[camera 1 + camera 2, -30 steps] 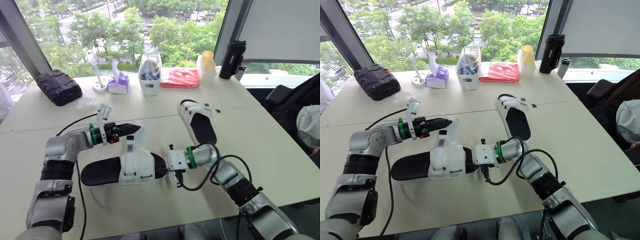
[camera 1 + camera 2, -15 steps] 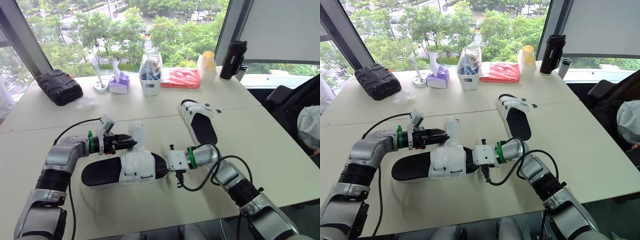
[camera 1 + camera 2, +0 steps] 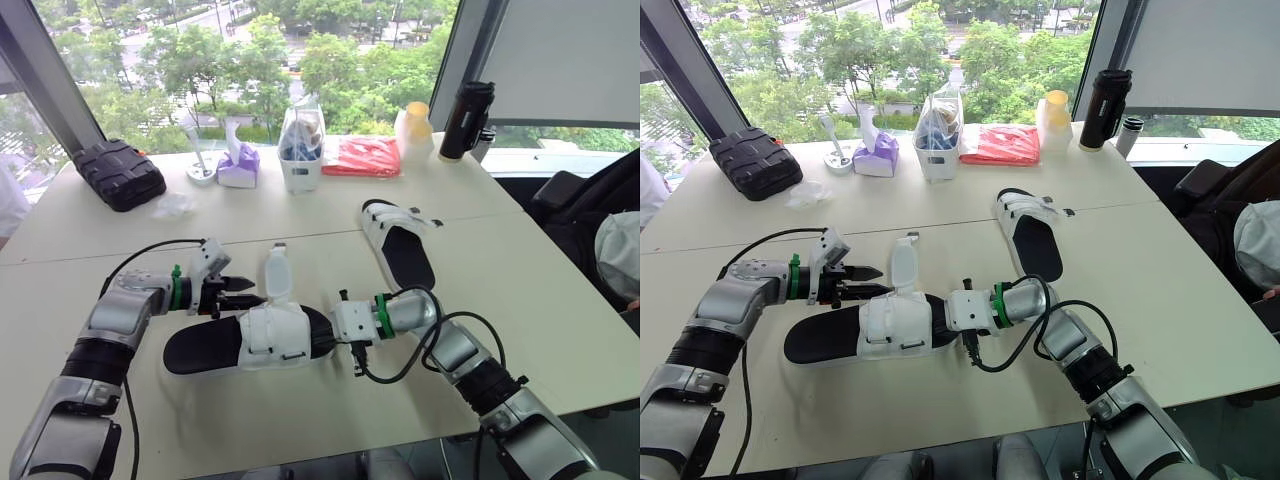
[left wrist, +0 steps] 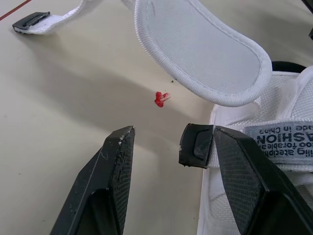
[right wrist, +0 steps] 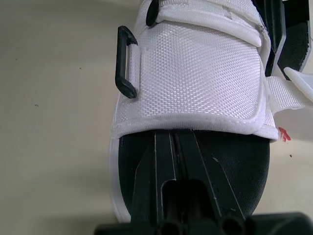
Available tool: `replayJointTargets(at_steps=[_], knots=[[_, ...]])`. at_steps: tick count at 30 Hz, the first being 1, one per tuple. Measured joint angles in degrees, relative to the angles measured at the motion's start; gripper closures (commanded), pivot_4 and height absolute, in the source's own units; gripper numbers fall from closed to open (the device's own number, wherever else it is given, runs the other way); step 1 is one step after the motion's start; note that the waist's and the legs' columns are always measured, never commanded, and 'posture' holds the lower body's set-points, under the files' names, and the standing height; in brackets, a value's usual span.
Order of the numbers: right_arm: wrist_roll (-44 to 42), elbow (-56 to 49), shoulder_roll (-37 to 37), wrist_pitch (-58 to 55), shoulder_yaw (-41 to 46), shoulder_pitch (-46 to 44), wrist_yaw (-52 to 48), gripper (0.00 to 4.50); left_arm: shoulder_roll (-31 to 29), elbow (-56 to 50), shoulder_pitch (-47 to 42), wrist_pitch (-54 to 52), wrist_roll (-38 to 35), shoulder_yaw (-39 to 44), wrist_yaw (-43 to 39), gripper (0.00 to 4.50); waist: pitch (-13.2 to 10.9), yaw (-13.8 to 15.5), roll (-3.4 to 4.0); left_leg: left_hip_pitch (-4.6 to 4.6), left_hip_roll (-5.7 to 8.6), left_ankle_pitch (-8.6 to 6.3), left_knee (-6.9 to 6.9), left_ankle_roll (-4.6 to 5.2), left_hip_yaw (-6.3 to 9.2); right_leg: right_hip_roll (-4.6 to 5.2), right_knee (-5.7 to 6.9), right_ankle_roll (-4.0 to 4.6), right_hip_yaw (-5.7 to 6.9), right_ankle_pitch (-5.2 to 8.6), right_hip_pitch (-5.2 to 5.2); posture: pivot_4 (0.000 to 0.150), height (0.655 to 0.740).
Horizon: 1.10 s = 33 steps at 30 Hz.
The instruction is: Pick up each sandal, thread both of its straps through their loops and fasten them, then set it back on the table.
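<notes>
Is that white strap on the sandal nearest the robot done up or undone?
Undone: the strap sticks up free above the sandal, and the left gripper sits open beside it.

On the table (image 3: 560, 300), the near sandal (image 3: 250, 340) lies crosswise by the front edge, between the two tools: the left tool (image 3: 250, 292) just beside its upright strap (image 3: 275, 272), the right tool (image 3: 325, 328) at its right-hand end. The second sandal (image 3: 400, 245) lies behind it and to the right, well apart. Along the far edge (by the window) from left to right stand a case (image 3: 118, 173), a tissue box (image 3: 237, 165), a container (image 3: 300, 150), a flat packet (image 3: 360, 157), a cup (image 3: 413, 130) and a flask (image 3: 465, 120).
</notes>
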<state>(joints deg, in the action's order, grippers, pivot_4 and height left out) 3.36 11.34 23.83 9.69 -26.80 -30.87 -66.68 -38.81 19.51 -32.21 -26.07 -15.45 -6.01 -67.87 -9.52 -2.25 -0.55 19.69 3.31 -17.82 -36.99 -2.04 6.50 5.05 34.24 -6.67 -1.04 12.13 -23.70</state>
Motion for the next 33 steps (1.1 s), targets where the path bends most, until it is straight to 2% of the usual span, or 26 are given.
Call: replayJointTargets(at_steps=[4,7,13,20,26,33], knots=[[0.00,-0.02,0.10,-0.17,0.06,0.05,0.00,4.50,0.71,2.98,-0.89,-0.69,0.12,0.51,0.65,1.88,0.00,0.03,0.00,0.00,0.01,0.00,-0.01,0.00,0.00,0.00,0.01,0.00,0.01,0.00,0.00,0.150,0.7400],[0.00,0.00,0.21,-0.17,0.10,0.01,-0.01,4.50,3.01,6.71,-3.17,-3.72,-1.82,3.04,1.88,1.88,-0.02,0.04,-0.05,0.00,0.01,0.00,-0.04,0.00,0.02,-0.02,0.03,-0.01,0.03,0.00,0.00,0.150,0.7400],[0.00,0.06,0.05,-0.17,-0.07,-0.01,0.00,4.50,3.26,9.49,-6.07,-7.80,-5.55,7.66,2.11,1.88,-0.02,-0.12,-0.04,0.00,0.01,0.00,-0.03,0.00,0.01,-0.01,0.01,-0.01,0.01,0.00,-0.02,0.150,0.7400],[0.03,0.16,0.15,-0.17,0.01,-0.04,0.01,4.50,5.75,10.32,-7.40,-19.11,-12.93,13.85,3.22,1.88,-0.02,-0.10,-0.05,0.00,0.01,0.00,-0.06,0.00,0.03,-0.01,0.05,-0.01,0.03,-0.01,0.00,0.150,0.7400],[0.06,0.30,-0.18,-0.16,-0.05,-0.07,0.05,4.50,8.56,10.17,-8.36,-28.68,-18.50,15.88,4.00,1.88,-0.02,-0.21,-0.05,0.00,0.01,0.00,-0.06,0.00,0.03,-0.01,0.05,-0.01,0.02,-0.01,-0.02,0.150,0.7400],[0.13,0.28,-0.14,-0.16,-0.02,-0.08,0.09,4.50,11.06,11.19,-8.97,-29.48,-18.24,13.61,4.88,1.88,-0.01,-0.12,-0.05,0.00,0.01,0.01,-0.06,-0.02,0.03,-0.01,0.06,-0.01,0.02,-0.01,-0.02,0.150,0.7400]])
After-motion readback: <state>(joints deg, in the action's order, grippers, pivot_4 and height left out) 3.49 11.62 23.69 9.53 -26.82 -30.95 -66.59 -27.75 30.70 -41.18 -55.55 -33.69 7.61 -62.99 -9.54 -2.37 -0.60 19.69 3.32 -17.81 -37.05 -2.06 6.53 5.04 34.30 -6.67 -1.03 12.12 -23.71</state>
